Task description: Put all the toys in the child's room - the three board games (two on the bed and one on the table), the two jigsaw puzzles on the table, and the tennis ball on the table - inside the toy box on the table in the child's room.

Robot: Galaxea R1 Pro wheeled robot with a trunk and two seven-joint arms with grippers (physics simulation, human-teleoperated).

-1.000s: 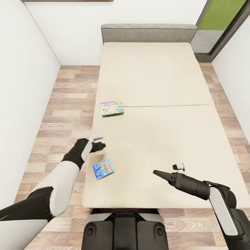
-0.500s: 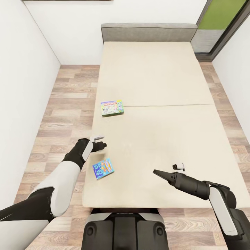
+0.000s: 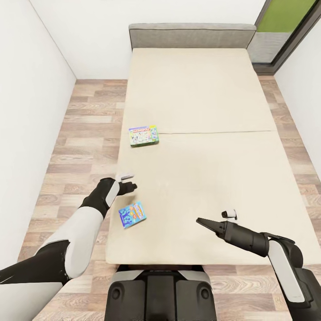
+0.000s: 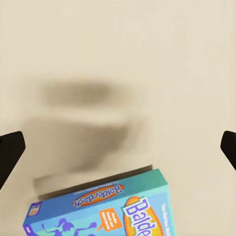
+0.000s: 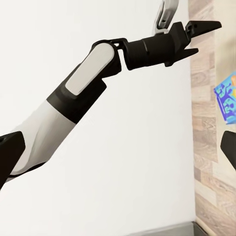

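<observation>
1. While the robot stands at the foot of the bed (image 3: 200, 133), its left claw (image 3: 126, 183) hangs over the mattress's left edge with its fingers spread; in the left wrist view the dark fingertips (image 4: 10, 155) stand at opposite sides of the picture with bare beige mattress between them.
2. Just short of that claw, on the robot's side, lies a blue board game (image 3: 132, 215), flat on the mattress, close to the bed's left edge and not touching the fingers; the left wrist view shows its teal side and printed lid (image 4: 105, 209).
3. Well beyond the left claw, farther up the bed and also near the left edge, a second board game (image 3: 143, 136) with a green border and red logo lies flat, beside the seam across the mattress.
4. Over the near right part of the bed the right claw (image 3: 216, 220) is held above bare mattress, one finger pointing left toward the blue box; how far its fingers stand apart cannot be told.
5. Wide beige mattress lies open between and beyond both claws up to the grey headboard (image 3: 191, 34).
6. Left of the left claw, a strip of wood-plank floor (image 3: 84, 133) runs between the bed's edge and a white wall (image 3: 26, 111).
</observation>
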